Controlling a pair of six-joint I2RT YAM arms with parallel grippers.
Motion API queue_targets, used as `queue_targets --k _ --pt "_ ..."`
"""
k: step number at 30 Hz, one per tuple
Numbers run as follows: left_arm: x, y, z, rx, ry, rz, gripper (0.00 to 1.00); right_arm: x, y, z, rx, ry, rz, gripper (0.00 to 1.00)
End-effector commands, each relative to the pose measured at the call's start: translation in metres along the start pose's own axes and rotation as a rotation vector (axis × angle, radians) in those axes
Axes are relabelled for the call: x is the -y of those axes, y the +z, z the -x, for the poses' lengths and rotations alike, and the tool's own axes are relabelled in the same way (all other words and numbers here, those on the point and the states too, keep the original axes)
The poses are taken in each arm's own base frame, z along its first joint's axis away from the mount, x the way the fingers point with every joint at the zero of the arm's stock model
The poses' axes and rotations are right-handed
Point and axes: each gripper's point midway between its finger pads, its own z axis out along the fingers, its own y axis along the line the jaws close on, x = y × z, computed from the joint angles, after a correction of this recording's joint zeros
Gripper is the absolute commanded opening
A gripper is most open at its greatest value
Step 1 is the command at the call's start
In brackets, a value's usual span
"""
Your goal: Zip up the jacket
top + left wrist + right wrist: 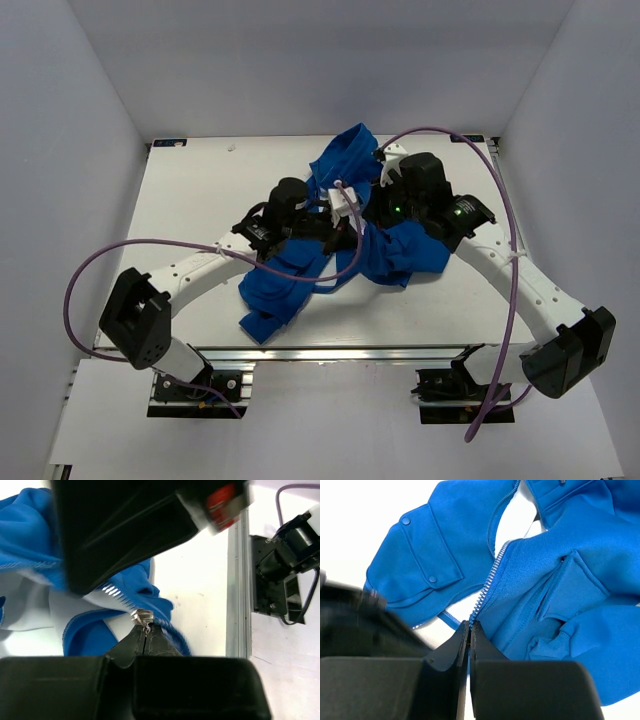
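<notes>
The royal-blue jacket (385,252) lies crumpled in the middle of the white table, one part trailing to the near left, another to the back. My left gripper (145,628) is shut on the metal zipper slider's pull tab (142,616); blue fabric and white lining (30,607) hang beside it. My right gripper (470,625) is shut on the jacket's zipper edge, at the lower end of the row of zipper teeth (487,585). A flap pocket (420,565) with snaps shows to the left. In the top view both grippers (345,215) meet over the jacket, their fingers hidden.
The right arm's body fills the top of the left wrist view (130,525). The table's near edge rail (239,590) and a base mount (282,575) lie to the right there. Purple cables (130,250) loop over both arms. White walls enclose the table.
</notes>
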Motion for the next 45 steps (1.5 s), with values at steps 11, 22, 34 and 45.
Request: queue_targets --k 11,22,34,45 --pt "0.011 -0.019 -0.014 -0.277 0.015 0.362 0.0 0.025 0.018 0.044 0.081 0.019 -0.165 0.0" --pt "0.062 -0.016 -0.051 -0.382 -0.113 0.253 0.0 0.038 0.029 0.054 0.122 0.043 -0.233 0.0" --pt "0.076 -0.032 -0.052 -0.288 -0.147 0.242 0.0 -0.019 0.04 -0.014 -0.013 -0.012 0.156 0.39" --pt "0.092 -0.06 -0.158 -0.534 -0.408 0.332 0.49 -0.017 0.022 -0.096 -0.134 0.096 0.169 0.89"
